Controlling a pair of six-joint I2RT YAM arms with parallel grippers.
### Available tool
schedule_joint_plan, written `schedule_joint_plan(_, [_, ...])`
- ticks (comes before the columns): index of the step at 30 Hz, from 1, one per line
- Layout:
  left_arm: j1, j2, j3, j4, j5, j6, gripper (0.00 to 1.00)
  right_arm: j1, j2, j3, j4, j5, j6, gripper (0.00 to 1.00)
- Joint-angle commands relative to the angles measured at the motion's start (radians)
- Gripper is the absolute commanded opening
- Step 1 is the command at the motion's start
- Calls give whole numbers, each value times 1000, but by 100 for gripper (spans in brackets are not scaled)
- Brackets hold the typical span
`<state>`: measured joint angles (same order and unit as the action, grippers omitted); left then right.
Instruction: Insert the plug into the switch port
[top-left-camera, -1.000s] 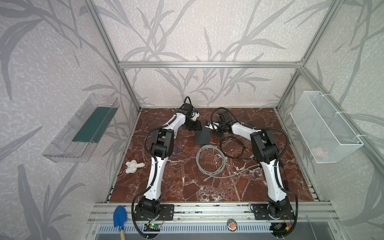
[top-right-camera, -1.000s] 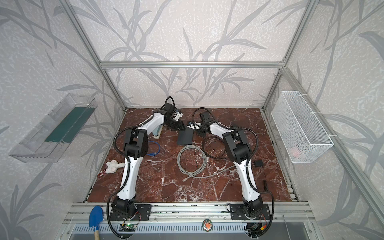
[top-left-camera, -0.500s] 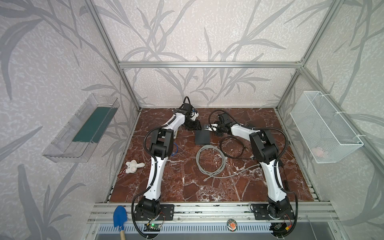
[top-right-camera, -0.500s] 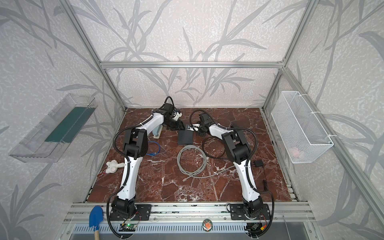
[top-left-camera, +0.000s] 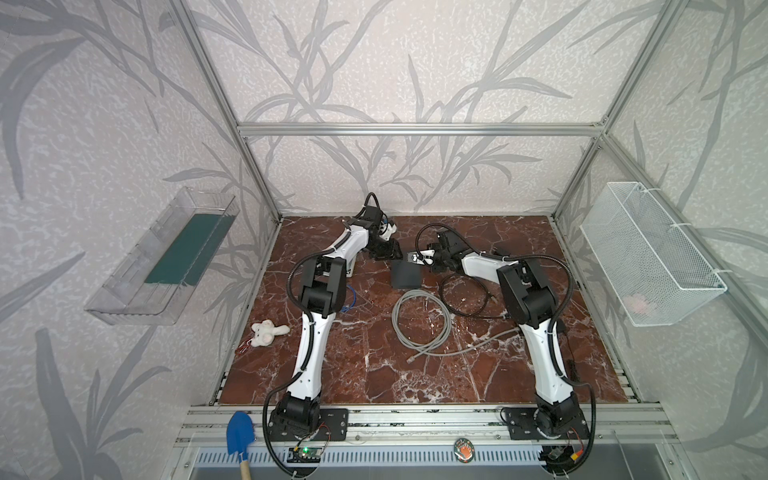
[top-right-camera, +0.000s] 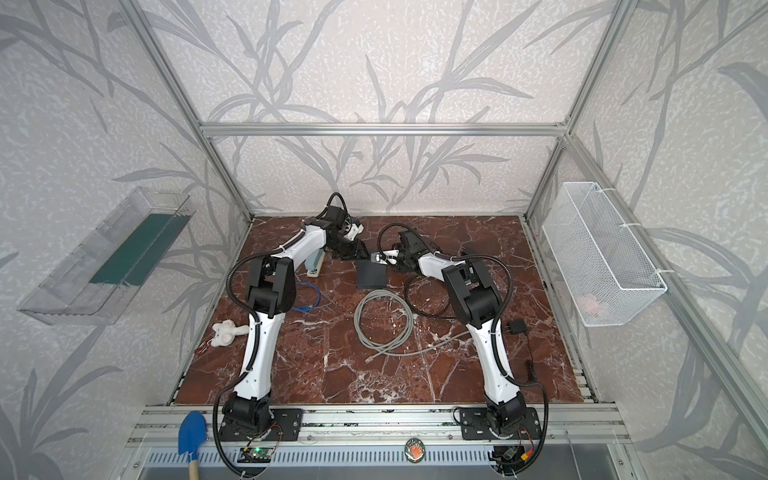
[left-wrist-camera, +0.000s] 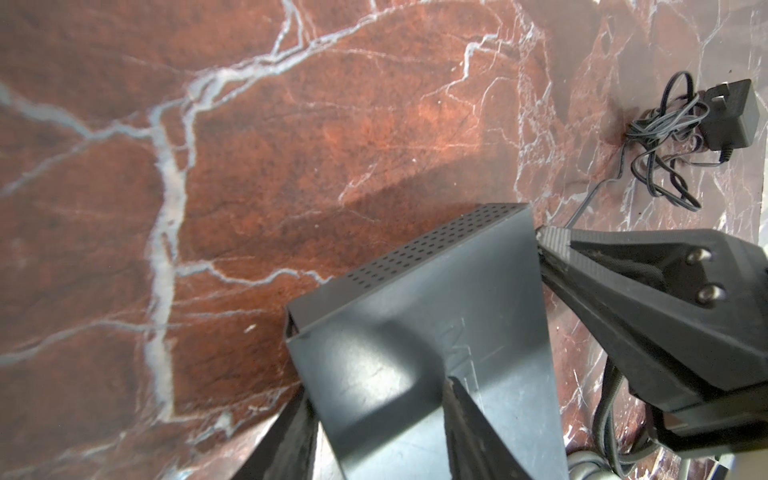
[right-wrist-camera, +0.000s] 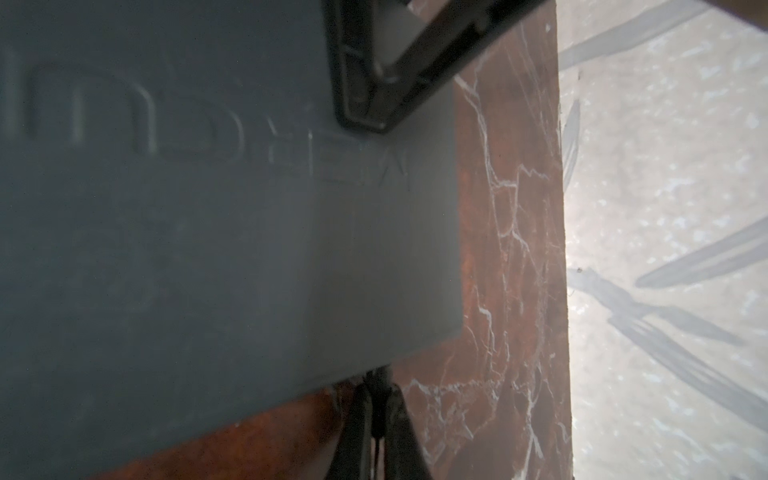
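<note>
No view shows the port face of the switch (left-wrist-camera: 415, 332), so whether the plug (right-wrist-camera: 379, 372) is seated cannot be told. In the left wrist view, the end of the switch held in the left gripper (left-wrist-camera: 378, 392) runs out of the picture with the fingers, and the power adapter (left-wrist-camera: 733, 116) is wholly in view near the right edge. In the right wrist view, the plug is only a dark sliver pinched in the right gripper (right-wrist-camera: 379, 386), its tip lost under the switch's blurred edge. The embossed lettering there is unreadable. In both top views the plug is too small to make out.
</note>
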<state>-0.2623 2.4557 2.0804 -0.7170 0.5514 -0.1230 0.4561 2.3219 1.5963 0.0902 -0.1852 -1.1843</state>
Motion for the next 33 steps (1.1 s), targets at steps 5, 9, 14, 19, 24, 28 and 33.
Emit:
schedule_joint_plan(5, [-77,55,50,46,177,23,48,105,-37,-19,192,-142,-19,1])
schedule_joint_plan(9, [-82,78,87,45,197,21,48,124,-37,-21,214,-148,-19,2])
schedule_joint_plan(14, [-100,83,109,34,191,46,48,150,-34,-19,236,-147,-8,2])
schedule_joint_plan(19, [-103,81,113,39,197,41,48,159,-44,-30,256,-135,22,3])
schedule_joint_plan(24, [-122,71,107,44,219,40,48,160,-41,-39,278,-139,40,3])
schedule_joint_plan(28, [-139,72,106,43,224,45,48,161,-40,-32,307,-143,49,4])
schedule_joint_plan(33, [-155,78,110,50,235,38,48,162,-46,-28,327,-146,66,6])
